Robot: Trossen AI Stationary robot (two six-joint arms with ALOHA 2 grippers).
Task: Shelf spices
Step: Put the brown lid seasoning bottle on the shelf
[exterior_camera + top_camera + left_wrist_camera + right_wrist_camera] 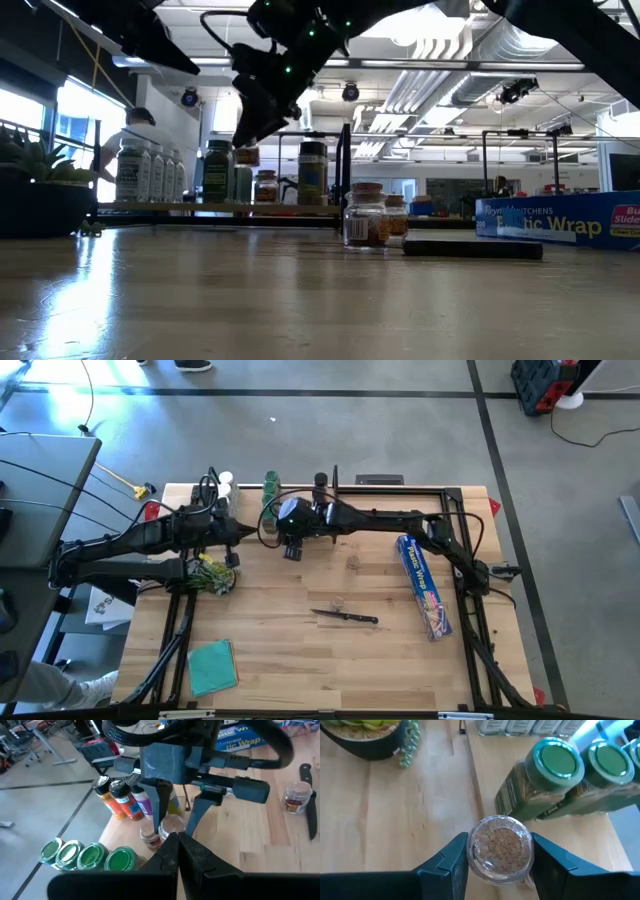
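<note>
Bright daylight from the left, tabletop (pixel 300 300) glare, blurred wrist foregrounds

Shelf (pixel 200 208) with spices (pixel 150 172)

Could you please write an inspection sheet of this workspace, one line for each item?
Surface: wooden table, mostly bare in front.
Job's things: green-capped jars on the shelf; two jars still on the table.
Clutter: knife, blue wrap box, teal cloth, plant bowl.
Grippers: right gripper holds a clear jar by the shelf; left gripper shut, empty.
Cables: black cables along the left and right sides.
Surroundings: grey floor.
</note>
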